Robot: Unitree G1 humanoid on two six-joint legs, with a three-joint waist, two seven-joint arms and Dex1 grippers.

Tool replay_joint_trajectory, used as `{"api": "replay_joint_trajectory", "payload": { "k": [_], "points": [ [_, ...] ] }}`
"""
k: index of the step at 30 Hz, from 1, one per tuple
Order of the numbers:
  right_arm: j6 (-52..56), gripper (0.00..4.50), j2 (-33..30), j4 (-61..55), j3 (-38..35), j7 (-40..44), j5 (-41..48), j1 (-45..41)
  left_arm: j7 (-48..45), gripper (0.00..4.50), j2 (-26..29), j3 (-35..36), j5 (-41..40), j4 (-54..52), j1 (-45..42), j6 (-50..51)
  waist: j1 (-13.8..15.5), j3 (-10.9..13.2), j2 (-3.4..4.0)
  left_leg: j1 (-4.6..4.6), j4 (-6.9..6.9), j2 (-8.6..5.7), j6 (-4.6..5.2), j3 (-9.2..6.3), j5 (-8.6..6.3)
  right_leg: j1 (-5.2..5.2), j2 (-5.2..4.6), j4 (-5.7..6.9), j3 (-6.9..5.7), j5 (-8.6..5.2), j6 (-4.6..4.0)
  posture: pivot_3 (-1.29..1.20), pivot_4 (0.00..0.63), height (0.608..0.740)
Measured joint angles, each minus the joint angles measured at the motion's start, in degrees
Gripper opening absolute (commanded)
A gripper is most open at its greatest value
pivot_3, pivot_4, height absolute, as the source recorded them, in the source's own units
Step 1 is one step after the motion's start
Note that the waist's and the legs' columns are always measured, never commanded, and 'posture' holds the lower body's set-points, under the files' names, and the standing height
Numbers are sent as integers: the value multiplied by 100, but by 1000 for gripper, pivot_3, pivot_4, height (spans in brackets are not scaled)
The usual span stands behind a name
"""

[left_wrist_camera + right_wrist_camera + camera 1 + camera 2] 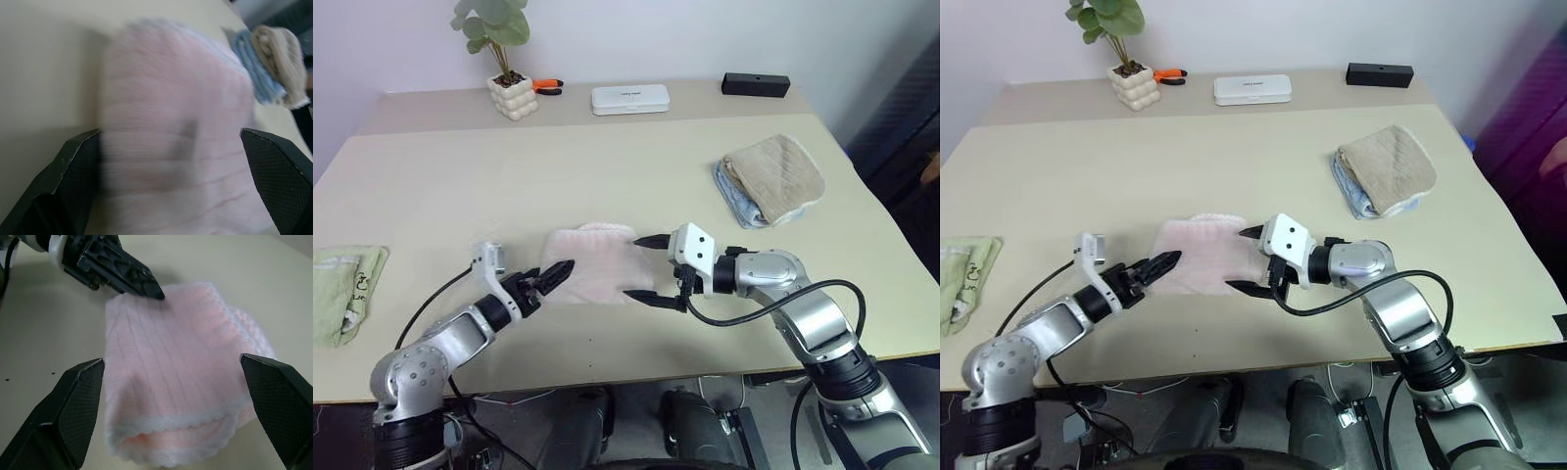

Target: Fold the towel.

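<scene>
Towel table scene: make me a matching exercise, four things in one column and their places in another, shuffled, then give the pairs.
Things:
1. pink towel
2. beige towel
3. green cloth
4. potted plant

Places:
A. table's left edge
B. far side of the table, beside an orange-handled tool
C. between the two grippers
D. table's right side, on a blue cloth

Pairs: 1-C, 2-D, 3-A, 4-B

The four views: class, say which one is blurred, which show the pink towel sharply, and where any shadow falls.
Left wrist view: the towel is smeared by motion blur, with the folded cloths beyond it soft too. Right wrist view: the towel's ribs and scalloped edge are crisp, with a soft shadow under the left gripper. Left eye view: even light, faint shadows on the table beneath both arms.
</scene>
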Motion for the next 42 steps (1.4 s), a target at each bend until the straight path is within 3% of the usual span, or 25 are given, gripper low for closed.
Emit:
{"api": "replay_joint_trajectory", "payload": {
  "k": [2, 9, 13, 19, 23, 27, 33, 37, 42],
  "points": [
    [-6, 4500, 22, -5, 4, -40, -13, 0, 14, 3617, -20, -179, 30, 14, -64, 50, 2, -2, 3, 0, 0, -1, 0, 1, 0, 5, -1, -1, 1, 0, 0, 0, 150, 740],
    [-28, 4500, 34, -20, 21, -158, -78, 0, 3, 37, -192, -377, 38, 201, -65, 65, -10, -2, 3, 0, -3, 0, 0, 0, 0, 8, 0, -1, 1, 0, -1, 0, 150, 740],
    [-29, 4500, 72, -20, 25, -197, -115, -7, 7, 37, -383, -197, 274, 251, -224, -691, -8, -1, 2, -1, -3, 1, -2, 0, 0, 7, 0, -1, 1, 0, -2, 0, 150, 740],
    [-49, 4500, 90, -20, 33, -200, -125, -35, 1217, 37, -306, 1571, 516, 719, -1291, -2331, -29, 0, -1, -2, -10, 3, -9, 4, -1, -4, 3, -2, 4, 2, 2, 0, 150, 740],
    [-73, 4500, 34, -20, 33, -164, -126, -29, 1964, 37, -85, 2673, 517, 828, -1405, -3052, -16, 1, -4, -2, -8, 6, -20, 4, -6, -6, 6, -1, 4, 4, 6, 0, 150, 740],
    [-123, 4500, 32, -21, 65, -118, -124, -30, 2348, 37, -22, 3354, 274, 575, -699, -3226, -13, -1, -7, -1, 0, 4, -12, 4, -11, -2, 5, -6, 5, 5, 7, 0, 150, 740],
    [-192, 4500, 31, -19, 117, -62, -127, -31, 2646, 37, -763, 3785, -115, 444, 490, -3406, 19, -10, -32, 2, 8, 6, -21, -7, -22, -2, 6, -5, -6, 3, 5, 0, 150, 740],
    [-303, 4500, 13, -3, 137, 12, -179, -31, 2736, 1529, -857, 3965, -352, 445, 666, -3711, 5, -22, -53, 3, 9, 6, -23, -7, -23, 0, 6, -6, -6, -4, -8, 0, 150, 740],
    [-394, 4500, 4, 142, 171, 102, -238, -31, 2754, 3976, -788, 3963, -653, 436, 812, -3778, -9, -23, -54, 3, 6, 6, -22, -7, -23, -2, 7, -6, -6, -3, -6, 0, 150, 740]
  ]
}}
